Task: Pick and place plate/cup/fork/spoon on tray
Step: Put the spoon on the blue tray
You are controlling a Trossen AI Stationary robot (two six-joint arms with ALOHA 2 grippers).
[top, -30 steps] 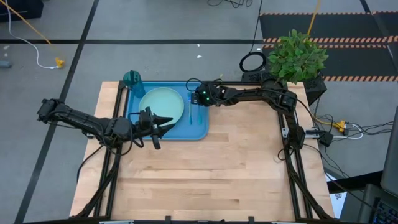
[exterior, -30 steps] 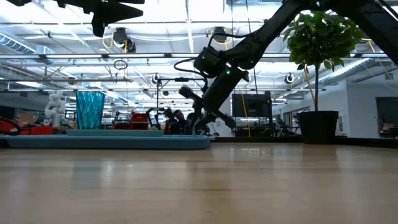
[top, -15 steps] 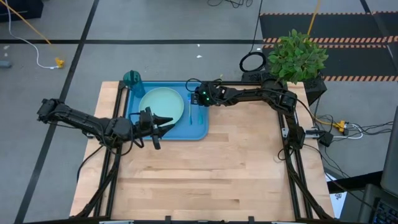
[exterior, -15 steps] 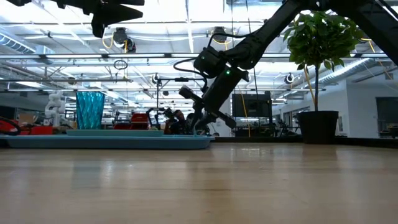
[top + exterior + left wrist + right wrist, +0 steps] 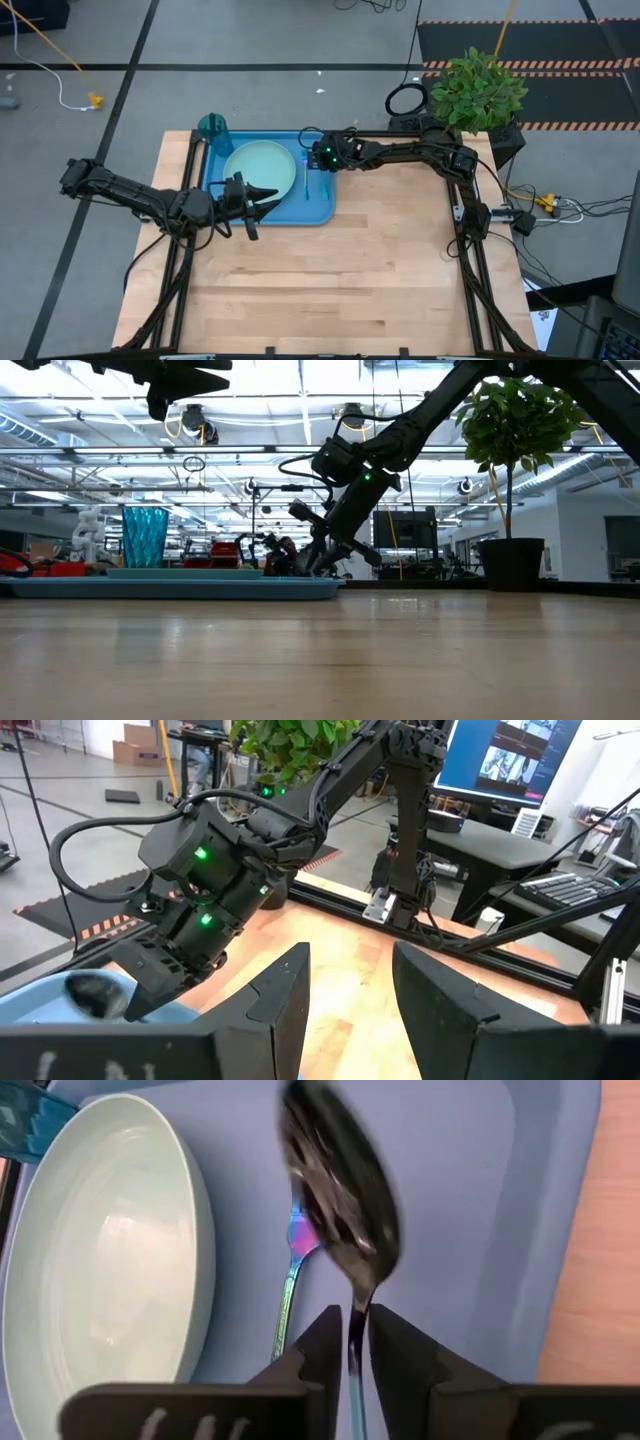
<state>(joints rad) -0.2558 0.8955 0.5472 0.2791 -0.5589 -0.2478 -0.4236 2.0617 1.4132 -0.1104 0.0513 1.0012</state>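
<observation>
R gripper (image 5: 350,1342) is pinching the spoon (image 5: 340,1190) handle above the tray (image 5: 450,1170); only wrist view shows this. L gripper (image 5: 350,985), fingers spread, is hovering near the plate (image 5: 260,170).

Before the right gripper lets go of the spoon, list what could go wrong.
The right gripper pinches only the spoon handle, bowl hanging over the tray. Released here, it may land on the fork lying beside the plate, or bounce toward the tray rim. The left gripper hovers open nearby.

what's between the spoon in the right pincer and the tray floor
Nothing visible. The right pincer holds the spoon over bare tray; the fork lies beside that patch, next to the plate.
</observation>
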